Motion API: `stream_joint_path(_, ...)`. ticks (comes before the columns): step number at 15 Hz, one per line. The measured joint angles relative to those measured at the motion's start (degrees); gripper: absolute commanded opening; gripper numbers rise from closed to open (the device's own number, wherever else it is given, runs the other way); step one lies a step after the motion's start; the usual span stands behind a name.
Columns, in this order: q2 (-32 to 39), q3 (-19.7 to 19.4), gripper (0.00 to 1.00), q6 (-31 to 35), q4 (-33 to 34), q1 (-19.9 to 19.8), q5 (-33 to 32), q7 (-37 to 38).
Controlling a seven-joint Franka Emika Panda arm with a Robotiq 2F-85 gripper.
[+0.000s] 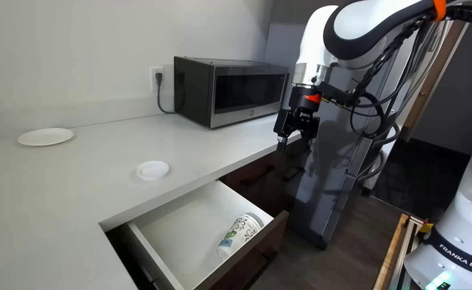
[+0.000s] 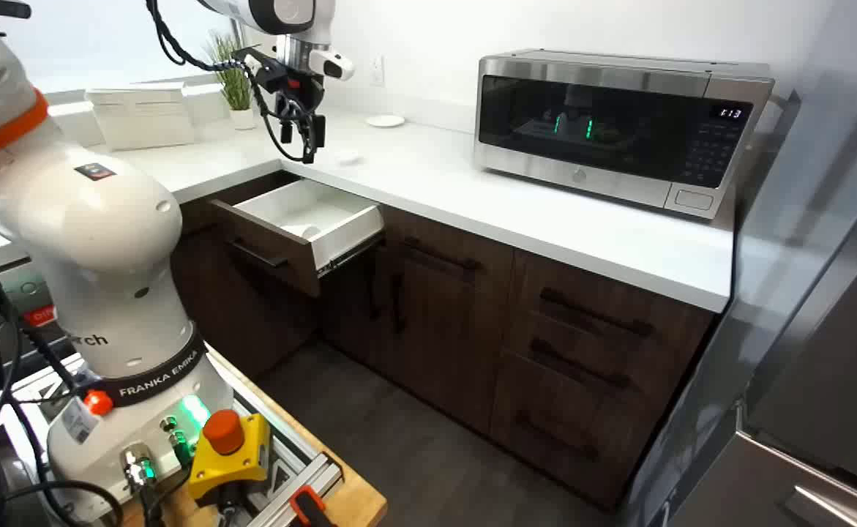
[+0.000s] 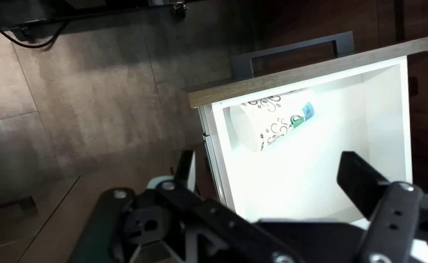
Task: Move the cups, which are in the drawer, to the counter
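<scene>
A pale cup (image 1: 239, 234) with dark swirls and green and blue marks lies on its side in the open drawer (image 1: 189, 219), by the front panel. It also shows in the wrist view (image 3: 272, 122) and as a small pale shape in an exterior view (image 2: 311, 231). I cannot tell whether it is one cup or several nested. The drawer shows pulled out in both exterior views (image 2: 271, 245). The white counter (image 1: 94, 177) runs above it. My gripper (image 3: 266, 164) is open and empty, above the drawer and apart from the cup; it hangs fingers down in both exterior views (image 1: 295, 144) (image 2: 300, 143).
A small white dish (image 1: 152, 170) and a larger white plate (image 1: 45, 137) lie on the counter. A microwave (image 2: 582, 132) stands farther along, beside the fridge (image 1: 324, 169). A potted plant (image 2: 235, 84) and a white box-like object (image 2: 141, 117) stand at the back.
</scene>
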Motion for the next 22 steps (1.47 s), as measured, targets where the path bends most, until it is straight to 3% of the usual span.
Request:
stream_joint_path(8,0.4,0.0,1.0,0.0,0.0,0.0,-0.7,-1.0)
stream_joint_path(13,8.2,-4.2,1.0,-0.1,-0.2,-0.2,3.8,-18.4)
stream_joint_path(17,15.5,-5.8,1.0,-0.1,0.9,-1.6,3.8,-21.8)
stream_joint_path(22,16.1,-4.9,1.0,2.6,1.1,-1.5,3.7,-23.1)
